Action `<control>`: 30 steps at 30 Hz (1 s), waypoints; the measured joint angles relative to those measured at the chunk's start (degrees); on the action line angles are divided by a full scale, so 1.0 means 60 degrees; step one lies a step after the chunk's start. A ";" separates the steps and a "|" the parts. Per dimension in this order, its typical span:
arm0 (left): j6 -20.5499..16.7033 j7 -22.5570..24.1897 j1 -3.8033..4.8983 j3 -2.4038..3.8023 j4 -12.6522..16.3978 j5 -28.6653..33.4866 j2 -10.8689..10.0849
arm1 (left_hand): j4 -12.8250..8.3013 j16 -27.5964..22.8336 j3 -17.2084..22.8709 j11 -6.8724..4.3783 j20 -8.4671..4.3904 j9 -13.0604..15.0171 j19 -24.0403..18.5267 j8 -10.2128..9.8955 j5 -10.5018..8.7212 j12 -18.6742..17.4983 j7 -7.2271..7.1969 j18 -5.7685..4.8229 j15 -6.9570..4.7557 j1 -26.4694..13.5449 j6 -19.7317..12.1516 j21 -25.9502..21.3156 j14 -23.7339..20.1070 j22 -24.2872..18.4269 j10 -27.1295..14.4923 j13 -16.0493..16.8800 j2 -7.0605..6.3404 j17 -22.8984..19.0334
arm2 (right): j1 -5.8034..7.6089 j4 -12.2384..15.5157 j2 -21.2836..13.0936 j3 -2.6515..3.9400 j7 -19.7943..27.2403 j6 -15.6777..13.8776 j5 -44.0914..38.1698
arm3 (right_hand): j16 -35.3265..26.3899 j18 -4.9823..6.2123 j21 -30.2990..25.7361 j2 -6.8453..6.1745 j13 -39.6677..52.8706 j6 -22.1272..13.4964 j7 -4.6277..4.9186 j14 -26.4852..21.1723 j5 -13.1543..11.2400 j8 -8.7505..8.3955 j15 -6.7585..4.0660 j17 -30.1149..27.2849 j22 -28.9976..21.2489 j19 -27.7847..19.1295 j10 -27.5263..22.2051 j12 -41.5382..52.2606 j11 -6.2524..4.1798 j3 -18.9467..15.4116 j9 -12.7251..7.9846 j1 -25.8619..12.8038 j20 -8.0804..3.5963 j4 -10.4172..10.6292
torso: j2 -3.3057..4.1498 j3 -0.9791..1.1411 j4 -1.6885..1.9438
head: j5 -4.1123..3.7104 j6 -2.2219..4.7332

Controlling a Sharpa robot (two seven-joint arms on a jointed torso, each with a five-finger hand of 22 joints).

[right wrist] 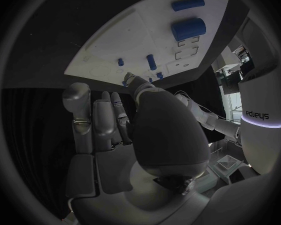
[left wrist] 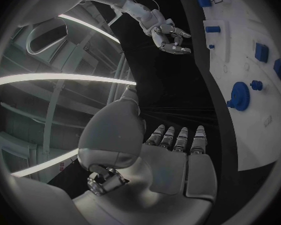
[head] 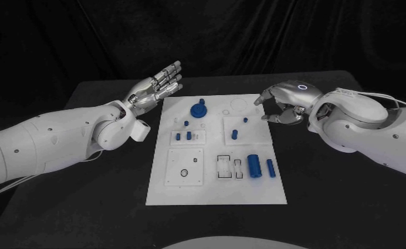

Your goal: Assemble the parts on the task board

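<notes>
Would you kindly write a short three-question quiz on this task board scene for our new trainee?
1. True or false: the left hand holds a blue part.
2. Which hand hovers at the task board's far right corner: A left, B right?
3. Fill in: the round blue gear lies on the board's ____ half, far or near.

Key: 1 false, its fingers are spread and bare; 2 B, the right hand; 3 far.

Small blue parts (head: 187, 136) mid-frame on task board (head: 216, 193) too small to identify; right robot hand (head: 283, 107) fingertips curled under, contents unclear; both arms cut by side edges.
</notes>
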 measured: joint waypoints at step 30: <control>0.0425 0.0029 -0.0038 0.0002 0.0589 0.0298 -0.0300 | -0.0065 0.0000 -0.0492 0.0222 0.0360 0.0048 0.0022 0.0000 0.0850 0.0001 0.0359 -0.0002 0.0123 0.0585 0.0466 0.0001 -0.0015 0.0103 -0.0047 0.0001 0.0909 0.0007 | -0.0300 -0.1648 0.1532 0.0004 0.0127 0.0585 -0.0225 | 0.0020 -0.0003 -0.0156 0.0028 -0.0559 0.0394 -0.0127 0.0007 0.0557 0.0054 0.0007 -0.0182 0.0006 0.0154 0.1649 0.0102 -0.0107 0.0398 -0.0010 -0.0069 0.0016 -0.0185 | -0.0009 -0.0051 0.0052 | 0.0145 -0.0159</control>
